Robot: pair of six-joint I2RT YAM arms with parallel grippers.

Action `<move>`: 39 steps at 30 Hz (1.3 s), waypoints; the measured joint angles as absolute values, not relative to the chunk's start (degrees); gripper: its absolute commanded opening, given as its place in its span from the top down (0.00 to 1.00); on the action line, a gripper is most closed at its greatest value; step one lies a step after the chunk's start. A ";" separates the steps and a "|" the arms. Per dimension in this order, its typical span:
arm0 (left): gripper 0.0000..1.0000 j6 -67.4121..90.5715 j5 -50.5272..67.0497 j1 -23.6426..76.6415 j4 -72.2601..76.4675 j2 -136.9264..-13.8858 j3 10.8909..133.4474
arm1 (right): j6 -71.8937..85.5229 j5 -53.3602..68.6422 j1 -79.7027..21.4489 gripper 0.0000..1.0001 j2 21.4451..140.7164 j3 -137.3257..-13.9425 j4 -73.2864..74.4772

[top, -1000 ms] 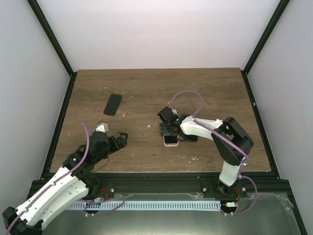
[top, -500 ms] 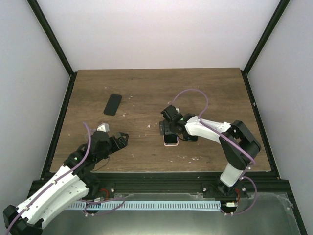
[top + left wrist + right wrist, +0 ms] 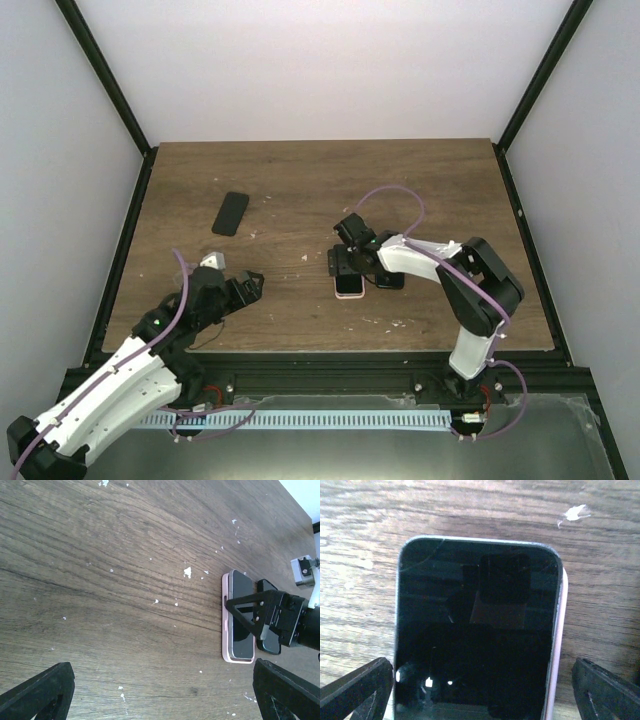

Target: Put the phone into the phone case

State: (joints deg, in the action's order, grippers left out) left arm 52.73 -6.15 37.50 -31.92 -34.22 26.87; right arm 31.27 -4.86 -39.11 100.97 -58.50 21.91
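Note:
The phone point(image 3: 477, 630), black screen up, lies on the pink phone case point(image 3: 559, 645) at the table's middle. The case rim shows along both long sides and the near end. Both also show in the top view, the phone point(image 3: 349, 283) above its pink end point(image 3: 349, 295), and in the left wrist view, the phone point(image 3: 242, 617) beside the case rim point(image 3: 225, 615). My right gripper point(image 3: 480, 695) is open, low over the phone, with a finger point(image 3: 355, 690) on each side. It shows in the top view point(image 3: 350, 262). My left gripper point(image 3: 245, 288) is open and empty, well left of the phone.
A black flat object point(image 3: 390, 281) lies right beside the pink case and shows in the left wrist view point(image 3: 268, 644). Another black phone-like slab point(image 3: 231, 213) lies at the far left of the table. White specks point(image 3: 188, 571) dot the wood.
My right gripper has shifted slightly to the right over the phone and its arm has re-posed. The phone, the case and the left arm have hardly moved.

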 measured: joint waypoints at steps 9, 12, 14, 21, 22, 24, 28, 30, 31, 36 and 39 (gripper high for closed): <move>0.01 52.71 -6.13 37.50 -31.92 -35.20 26.87 | 30.13 -3.46 -38.96 0.22 100.68 -56.82 18.92; 0.02 52.71 -6.09 37.50 -31.75 -35.75 26.87 | 30.13 -3.01 -39.42 0.23 99.88 -55.68 17.93; 0.03 52.71 -5.87 37.50 -31.59 -36.29 26.87 | 30.59 -3.03 -40.12 0.24 99.35 -54.96 17.67; 0.17 52.95 -1.87 36.86 -28.53 -40.75 26.87 | 34.54 -1.26 -46.65 0.19 98.56 -54.26 17.17; 0.19 52.97 -0.89 36.62 -27.94 -41.82 26.87 | 35.33 -0.36 -47.68 0.15 98.52 -54.26 16.82; 0.24 52.97 1.34 36.23 -26.22 -44.40 26.68 | 36.47 2.04 -49.19 0.12 98.32 -53.93 15.62; 0.28 53.12 5.26 36.03 -23.46 -48.64 25.98 | 37.76 6.90 -50.09 0.12 96.44 -51.64 13.41; 0.31 53.10 6.55 36.01 -22.20 -50.22 25.76 | 38.06 7.92 -49.95 0.14 95.00 -50.09 13.32; 0.33 53.08 7.22 36.01 -21.52 -51.07 25.71 | 38.17 8.27 -49.80 0.16 94.39 -49.43 13.26; 0.39 52.90 10.44 36.01 -17.56 -55.51 25.69 | 38.52 12.88 -46.33 0.25 90.48 -43.55 9.37; 0.41 52.88 11.97 36.01 -15.25 -58.30 25.71 | 38.46 14.87 -44.64 0.30 89.12 -40.97 6.76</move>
State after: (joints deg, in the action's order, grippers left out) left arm 52.88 11.97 36.01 -15.25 -58.30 25.71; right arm 38.46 14.87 -44.64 89.12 -40.97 6.76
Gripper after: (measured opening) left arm 0.603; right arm 0.740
